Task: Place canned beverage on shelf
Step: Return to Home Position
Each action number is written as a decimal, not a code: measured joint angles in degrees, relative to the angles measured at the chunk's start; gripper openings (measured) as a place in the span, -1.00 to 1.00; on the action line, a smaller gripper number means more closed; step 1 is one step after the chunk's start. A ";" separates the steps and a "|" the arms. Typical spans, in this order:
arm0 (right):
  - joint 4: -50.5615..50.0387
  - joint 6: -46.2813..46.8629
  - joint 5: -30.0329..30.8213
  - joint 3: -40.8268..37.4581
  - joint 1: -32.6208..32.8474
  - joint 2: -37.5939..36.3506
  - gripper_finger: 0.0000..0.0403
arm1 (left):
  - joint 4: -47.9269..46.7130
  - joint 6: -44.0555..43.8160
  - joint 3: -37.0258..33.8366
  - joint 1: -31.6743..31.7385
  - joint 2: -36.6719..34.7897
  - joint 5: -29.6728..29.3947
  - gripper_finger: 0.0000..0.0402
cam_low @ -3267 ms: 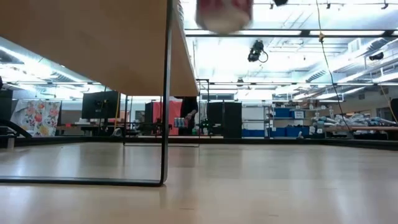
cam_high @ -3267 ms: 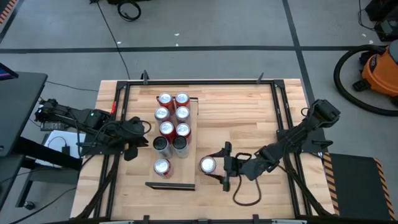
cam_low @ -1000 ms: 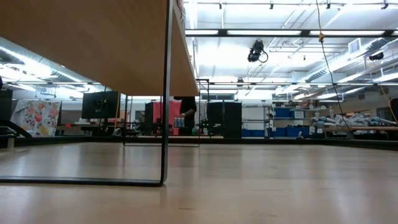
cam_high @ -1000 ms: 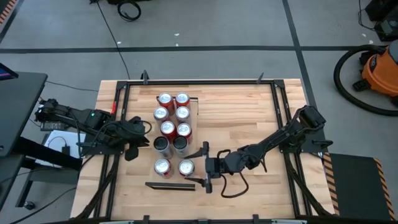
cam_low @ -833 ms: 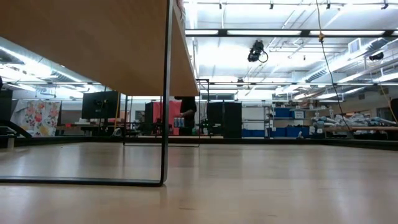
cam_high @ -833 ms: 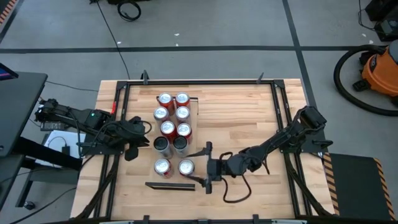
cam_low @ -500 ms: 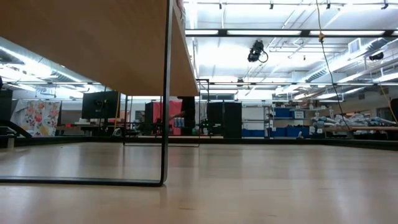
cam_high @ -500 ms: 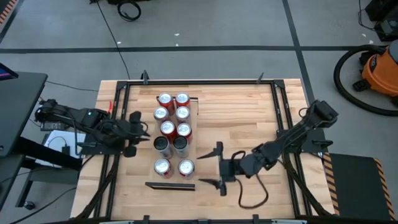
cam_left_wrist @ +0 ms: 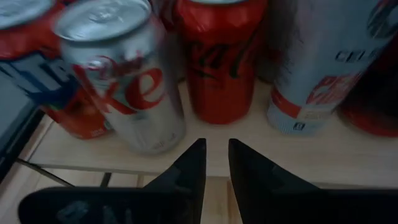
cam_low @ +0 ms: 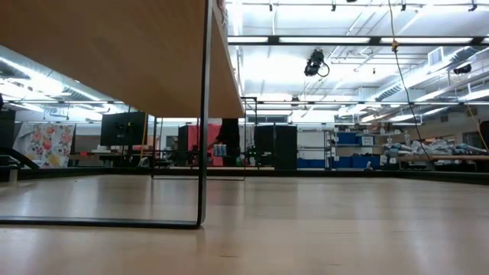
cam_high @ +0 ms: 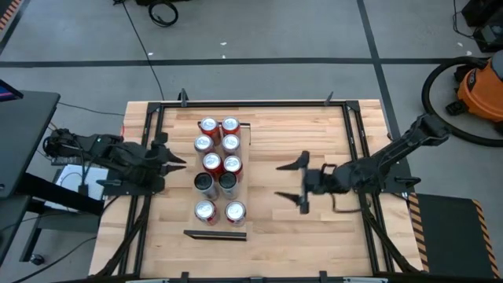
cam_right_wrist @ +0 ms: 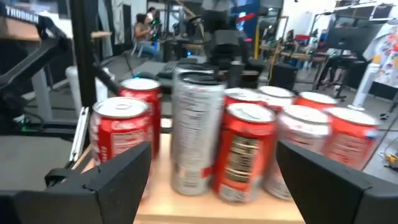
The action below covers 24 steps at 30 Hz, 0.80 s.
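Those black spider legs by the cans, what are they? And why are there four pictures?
They are two robot arms working at a wooden table. One picture looks straight down, one looks level along the tabletop, and two come from little cameras on the arms' wrists. Ten soda cans stand in two rows on a raised shelf. The left gripper, the arm's pinching hand, is shut beside the cans, holding nothing. The right gripper is open and empty on the cans' other side.
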 joint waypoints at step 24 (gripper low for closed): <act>11.27 5.21 -9.02 -18.54 -4.92 -9.60 0.76 | 23.79 -8.23 -16.39 0.01 -10.20 -13.41 -0.61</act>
